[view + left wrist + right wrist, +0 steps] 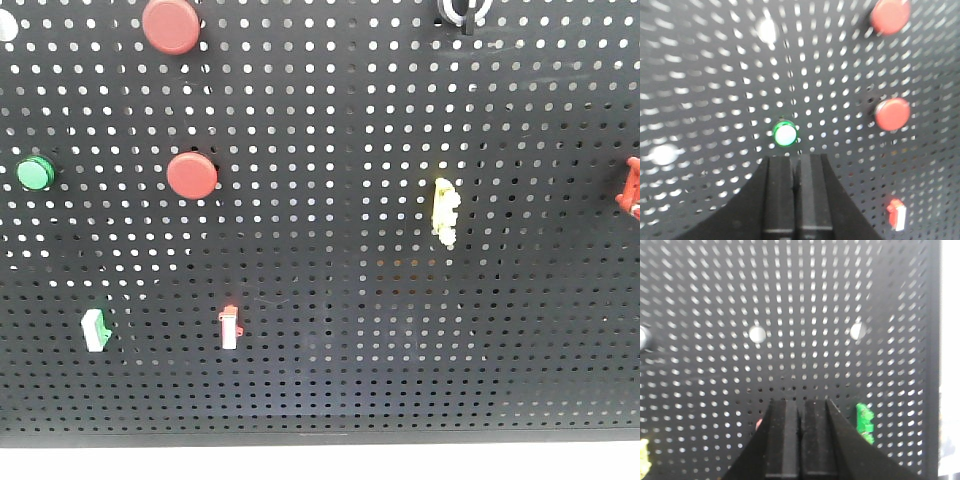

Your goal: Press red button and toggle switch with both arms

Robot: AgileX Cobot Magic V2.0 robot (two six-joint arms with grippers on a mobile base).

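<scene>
Close to the left wrist camera, the black left fingers (780, 195) are clenched together, holding nothing; a round green push button (785, 135) shows just above their tips. The black right fingers (784, 440) are likewise pressed together, empty. Beyond, on the black perforated metal board (400, 380), the round red plastic button (192, 175) sits right of the green one, and the small red-tipped white toggle switch (230, 327) is mounted below it.

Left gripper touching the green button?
Apart. Left wrist view: pegboard shows between the left gripper and the green button; front view shows it uncovered.
</scene>
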